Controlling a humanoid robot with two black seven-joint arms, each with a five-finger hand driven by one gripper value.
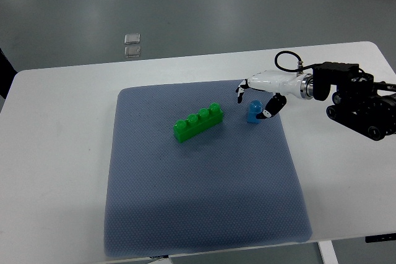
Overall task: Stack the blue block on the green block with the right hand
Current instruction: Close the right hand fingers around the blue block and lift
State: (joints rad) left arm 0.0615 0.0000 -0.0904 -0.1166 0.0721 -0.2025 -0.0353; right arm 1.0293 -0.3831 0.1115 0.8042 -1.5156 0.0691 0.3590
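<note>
My view from above, with the green block (198, 122) taken as landmark. Nearest me, below the green block, lies the bare front part of the grey-blue mat (204, 202), which covers the middle of the white surface (55, 171). The green block, a long brick with four round studs in a row, lies on the mat's upper middle, set slantwise with its right end farther from me than its left. Just to the right of the green block, slightly apart from it and level with its far end, sits the small blue block (252, 112), also on the mat near the mat's right edge. My right hand (260, 94) reaches in from the right, beyond and above the blue block; its fingers (240, 93) are spread and curve down on either side of the blue block, one dark fingertip beside its right face, and I cannot tell whether any fingertip touches it. Far beyond the green block, off the surface on the grey floor, lie two small clear squares (132, 46).
</note>
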